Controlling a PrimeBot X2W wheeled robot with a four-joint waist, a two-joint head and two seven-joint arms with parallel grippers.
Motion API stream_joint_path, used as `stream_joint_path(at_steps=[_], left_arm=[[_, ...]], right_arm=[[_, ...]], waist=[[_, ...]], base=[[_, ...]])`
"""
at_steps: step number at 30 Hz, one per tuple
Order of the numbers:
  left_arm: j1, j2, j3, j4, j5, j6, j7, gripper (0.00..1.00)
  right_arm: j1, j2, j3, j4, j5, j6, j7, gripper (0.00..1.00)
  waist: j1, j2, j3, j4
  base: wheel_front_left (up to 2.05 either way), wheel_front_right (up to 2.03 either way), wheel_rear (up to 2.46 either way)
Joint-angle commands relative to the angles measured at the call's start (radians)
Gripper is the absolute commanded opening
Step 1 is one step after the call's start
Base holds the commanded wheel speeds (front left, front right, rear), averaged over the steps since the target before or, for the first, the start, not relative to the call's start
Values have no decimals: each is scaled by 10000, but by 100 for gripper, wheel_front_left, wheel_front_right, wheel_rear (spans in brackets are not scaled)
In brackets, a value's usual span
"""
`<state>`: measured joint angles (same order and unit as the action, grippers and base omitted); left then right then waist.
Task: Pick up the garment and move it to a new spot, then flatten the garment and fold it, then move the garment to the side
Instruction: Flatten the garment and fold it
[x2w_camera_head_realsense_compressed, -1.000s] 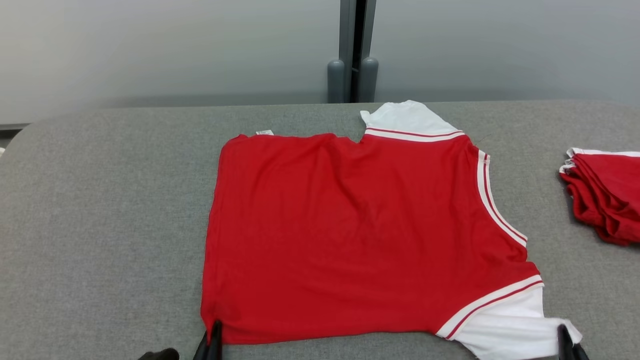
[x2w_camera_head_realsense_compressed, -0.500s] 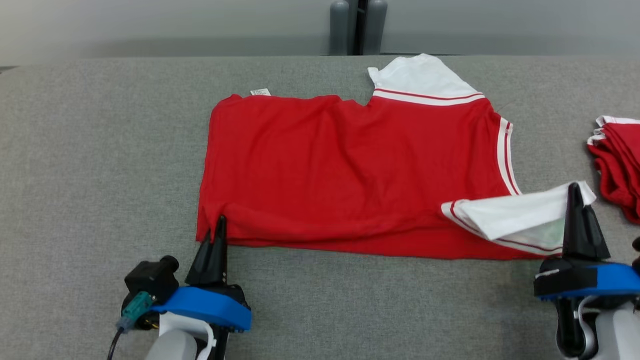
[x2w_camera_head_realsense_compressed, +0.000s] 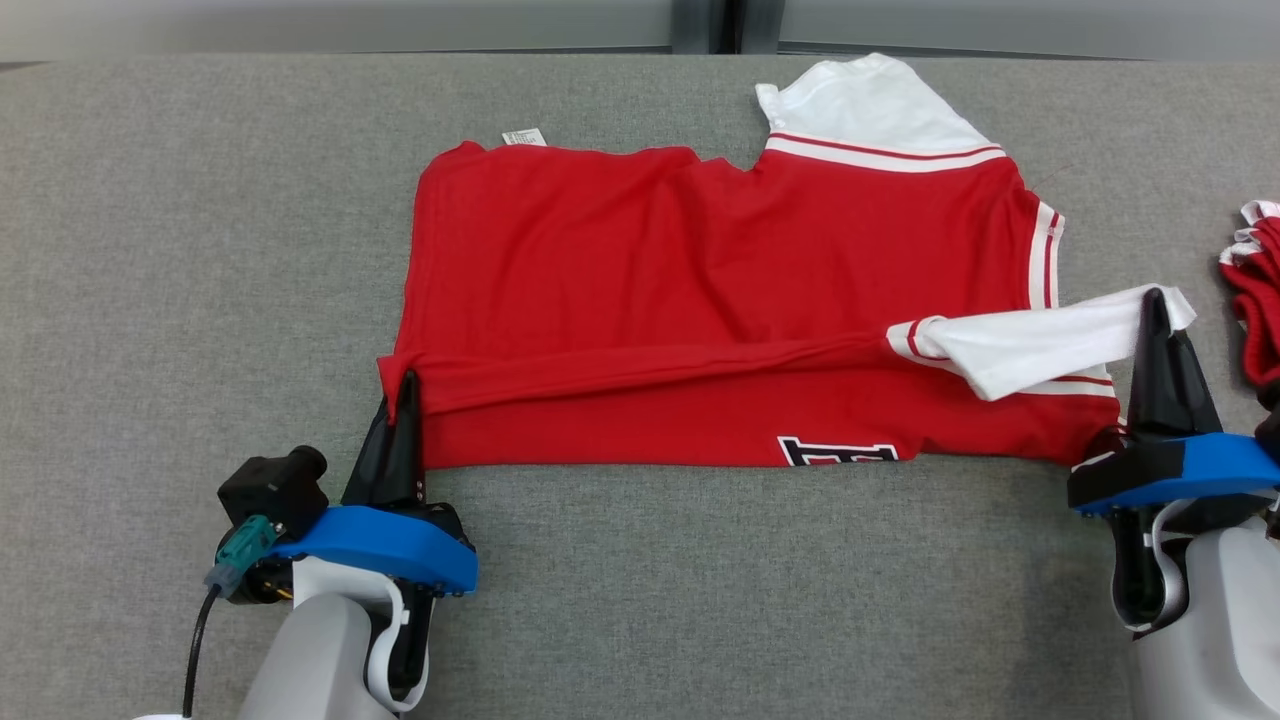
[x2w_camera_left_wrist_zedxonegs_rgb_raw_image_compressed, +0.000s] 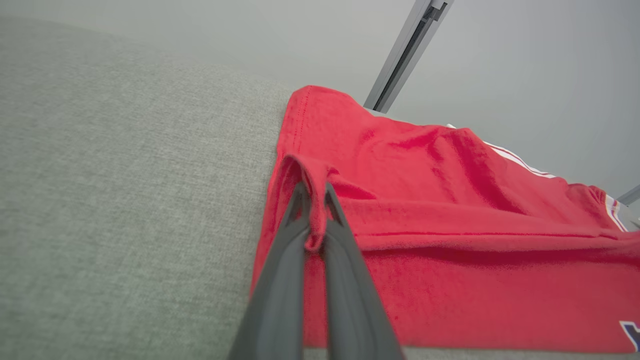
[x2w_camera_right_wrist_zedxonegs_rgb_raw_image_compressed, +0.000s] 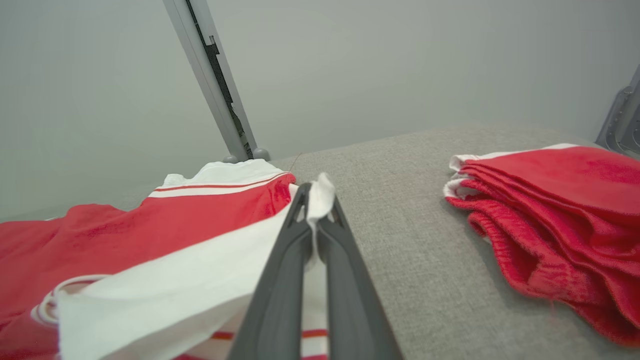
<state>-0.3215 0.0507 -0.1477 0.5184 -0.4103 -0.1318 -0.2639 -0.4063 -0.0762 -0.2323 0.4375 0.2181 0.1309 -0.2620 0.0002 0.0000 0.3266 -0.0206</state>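
**Two grippers hold up the near edge of a red jersey, mid-fold**

A red jersey (x2w_camera_head_realsense_compressed: 700, 250) with white sleeves lies spread across the middle of the head view, on a grey fabric-covered table (x2w_camera_head_realsense_compressed: 150, 300). Its lower edge is lifted and turned toward the top of the frame. This makes a long ridge of cloth across the shirt, and below it a strip of the other face shows, with black-and-white lettering (x2w_camera_head_realsense_compressed: 838, 452) at lower centre. It looks like the lengthwise fold is under way, with flattening done.

At lower left, the left gripper (x2w_camera_head_realsense_compressed: 404, 395) has its two dark fingers pressed together on the hem corner. The left wrist view shows a small loop of red cloth pinched between them. At the right edge, the right gripper (x2w_camera_head_realsense_compressed: 1157, 315) is clamped on the cuff of the near white sleeve (x2w_camera_head_realsense_compressed: 1030, 345), which stretches leftward over the red cloth. Gripping both ends of one edge probably keeps it taut, so the crease runs straight.

The other white sleeve (x2w_camera_head_realsense_compressed: 870, 105) lies flat at upper centre. A small white label (x2w_camera_head_realsense_compressed: 523, 137) pokes out at the shirt's upper left. A pile of folded red garments (x2w_camera_head_realsense_compressed: 1258, 290) sits at the far right, apart from the jersey, and likely marks the put-aside spot.
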Motion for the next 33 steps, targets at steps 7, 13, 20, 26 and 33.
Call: stream_joint_path(at_steps=[7,13,20,26,33], left_arm=[[250,0,558,128,173,31,-1,100],[1224,1,784,22,490,103,-2,100],[2295,3,729,131,762,160,-3,100],[2905,-1,472,256,938,191,-3,100],[2943,5,257,153,901,198,-3,100]], right_arm=[[294,95,-143,-144,-542,-2,-33,100],[1449,189,107,-306,-793,-2,-33,100],[2871,240,676,57,-869,-2,-33,100],[3657,247,1108,188,-605,-2,-33,100],[3708,241,1226,170,-540,-2,-33,100]], waist=[[-2,0,-278,-2],[-2,0,-940,-4],[-2,0,-1670,9],[-2,0,-2118,27],[-2,0,-2176,41]], base=[[0,0,0],[0,0,0],[0,0,0],[0,0,0],[0,0,0]])
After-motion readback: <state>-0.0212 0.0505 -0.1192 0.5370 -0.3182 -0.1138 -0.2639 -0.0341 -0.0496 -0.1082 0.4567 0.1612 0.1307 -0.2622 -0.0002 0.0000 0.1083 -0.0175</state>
